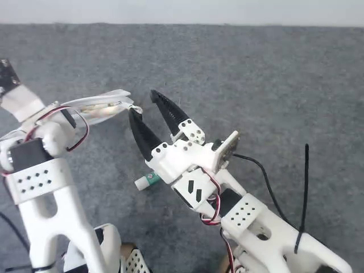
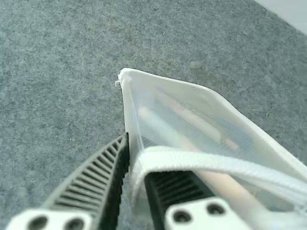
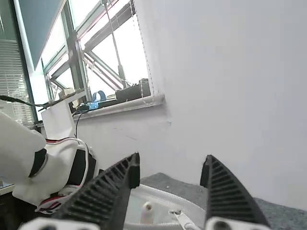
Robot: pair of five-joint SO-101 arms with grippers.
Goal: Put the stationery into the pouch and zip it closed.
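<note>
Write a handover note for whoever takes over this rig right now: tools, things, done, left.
Left tool: shut on the edge of the pouch.
Right tool: open, empty, at the pouch's zipper end.
Things: long pen-like pieces lie inside the pouch. A small white-and-green piece lies on the table under the right arm.
Done: some stationery is in.
Left: put that last piece in, then zip the pouch closed. How far the zip stands open cannot be told.
</note>
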